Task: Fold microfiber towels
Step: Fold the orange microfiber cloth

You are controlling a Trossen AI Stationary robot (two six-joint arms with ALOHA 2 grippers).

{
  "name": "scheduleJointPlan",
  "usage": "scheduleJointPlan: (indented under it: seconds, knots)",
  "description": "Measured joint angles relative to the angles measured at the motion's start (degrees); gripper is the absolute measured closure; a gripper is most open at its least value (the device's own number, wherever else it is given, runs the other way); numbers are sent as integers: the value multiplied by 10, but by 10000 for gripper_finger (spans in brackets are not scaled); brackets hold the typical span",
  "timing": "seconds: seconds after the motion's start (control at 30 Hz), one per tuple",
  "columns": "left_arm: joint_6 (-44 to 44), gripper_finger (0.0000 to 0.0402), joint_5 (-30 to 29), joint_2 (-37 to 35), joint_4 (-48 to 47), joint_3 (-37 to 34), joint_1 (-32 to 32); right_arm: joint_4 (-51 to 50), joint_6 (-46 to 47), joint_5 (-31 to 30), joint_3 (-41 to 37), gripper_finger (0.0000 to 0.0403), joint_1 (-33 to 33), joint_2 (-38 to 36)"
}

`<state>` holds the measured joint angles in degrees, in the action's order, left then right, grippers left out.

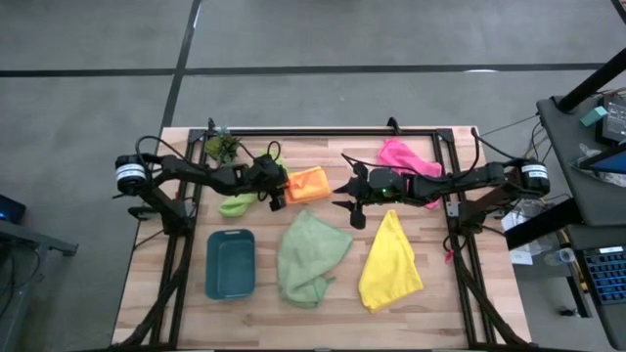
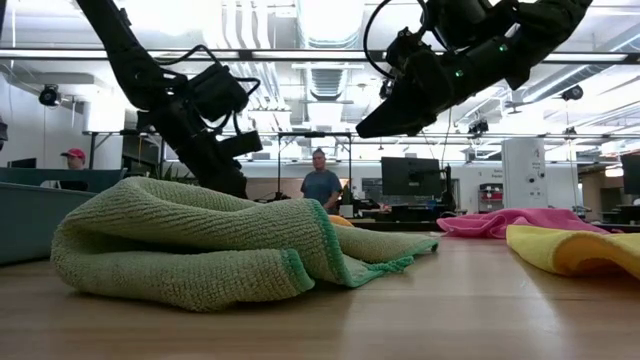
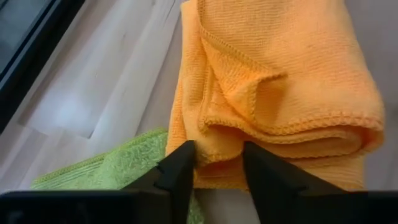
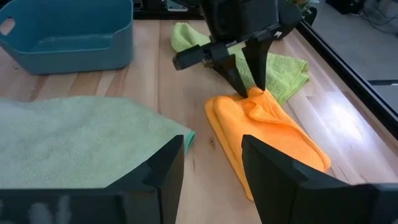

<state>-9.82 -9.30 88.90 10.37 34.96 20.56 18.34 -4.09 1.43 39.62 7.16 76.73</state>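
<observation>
Left gripper [image 4: 249, 87] jaws closing on the orange towel [image 4: 273, 134] edge; right gripper [image 4: 211, 165] jaws apart, empty.

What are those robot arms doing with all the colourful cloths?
They are folding towels. The left claw is closing on the edge of the folded orange towel on the table. The right claw hovers open nearby, holding nothing. The sage green towel, yellow towel, pink towel and lime towel lie crumpled.
</observation>
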Motion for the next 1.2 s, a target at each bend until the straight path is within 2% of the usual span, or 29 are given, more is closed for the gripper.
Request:
scheduleJointPlan:
  seconds: [0.23,0.57,0.77,1.2]
  knots:
    - [1,393,0,0,-3,0,0,0,1,0,0,250,0,0]
    - [0,400,-4,-39,-7,7,1,0,11,0,0,250,0,0]
    - [-14,400,-8,-73,-41,7,1,0,15,0,0,250,0,0]
    - [-11,400,-30,-45,-69,3,5,0,30,0,0,250,0,0]
